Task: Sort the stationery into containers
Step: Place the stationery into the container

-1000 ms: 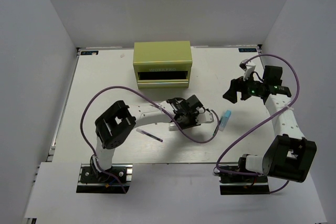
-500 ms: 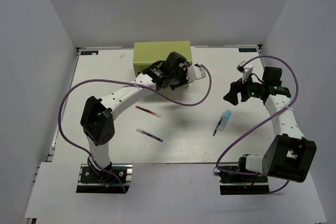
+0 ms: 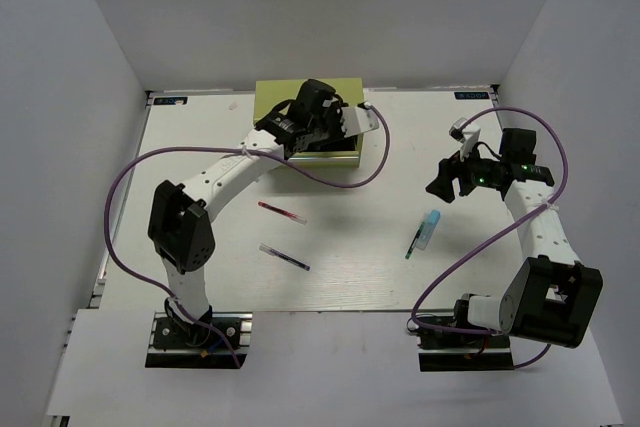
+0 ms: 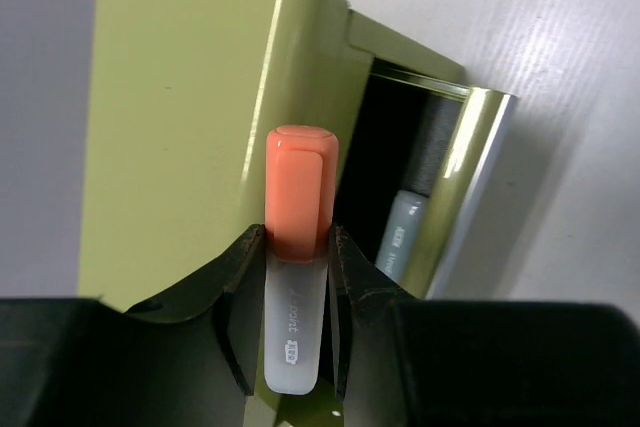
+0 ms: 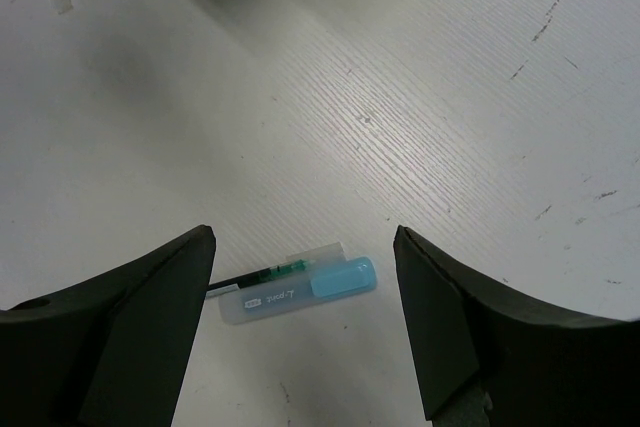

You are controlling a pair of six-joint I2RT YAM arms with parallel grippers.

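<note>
Where the top view is taken first: olive-green tool chest (image 3: pixel 275 97) at the far middle of the worktop (image 3: pixel 200 167), the left hand (image 3: pixel 335 125) above its front, and the right hand (image 3: pixel 447 175) well apart to the right, above bare worktop. Loose stock: red pen (image 3: pixel 282 212) and purple pen (image 3: pixel 284 256) left of centre; light-blue marker (image 3: pixel 431 227) with green pen (image 3: pixel 413 244) just beside it, near the right hand. Left wrist view: left hand clamped on the pale barrel of the orange-capped marker (image 4: pixel 300 187), cap forward, beside the open drawer (image 4: pixel 470 177). Likely fault: the marker appears to sit over the chest's top rather than the gap, so a release here would probably land it on the lid, where it could roll off; the cap could also catch the drawer front. Drawer contents: one pale marker (image 4: pixel 398 237) visible, the rest dark. Right wrist view: right hand with fingers apart and nothing between them, above the light-blue marker and green pen, which lie together on the worktop.
</note>
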